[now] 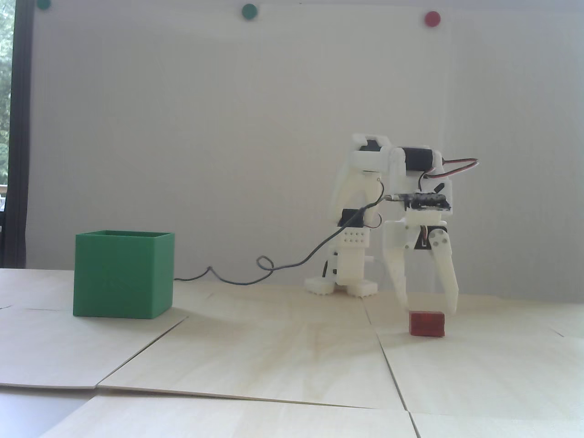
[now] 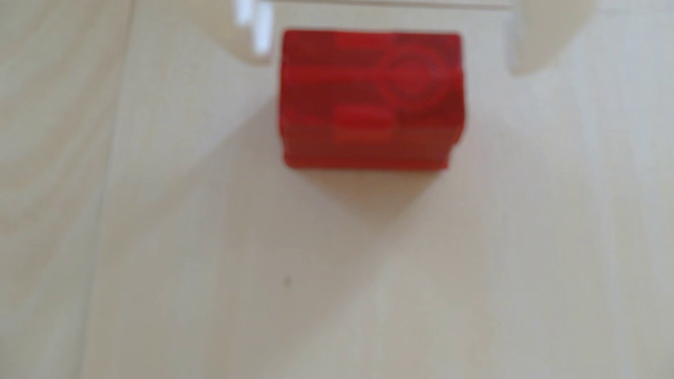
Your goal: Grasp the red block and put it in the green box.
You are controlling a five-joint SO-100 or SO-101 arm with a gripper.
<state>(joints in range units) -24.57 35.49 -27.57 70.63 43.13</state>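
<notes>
The red block [image 1: 426,323] [image 2: 371,100], a small dark-red brick, lies on the pale wooden table at the right. My white gripper [image 1: 428,310] points straight down just above it, open, one fingertip over each end of the block. In the wrist view my gripper [image 2: 386,65] shows as two blurred white fingertips [image 2: 251,40] at the top edge, flanking the block with gaps on both sides and touching nothing. The green box [image 1: 123,273], a large open-topped cube, stands on the table far to the left in the fixed view.
The arm's white base [image 1: 342,283] stands behind the block, with a dark cable [image 1: 273,267] trailing left toward the box. The table is made of wooden panels with seams [image 1: 388,360]. Round green and red dots [image 1: 432,18] sit high on the wall.
</notes>
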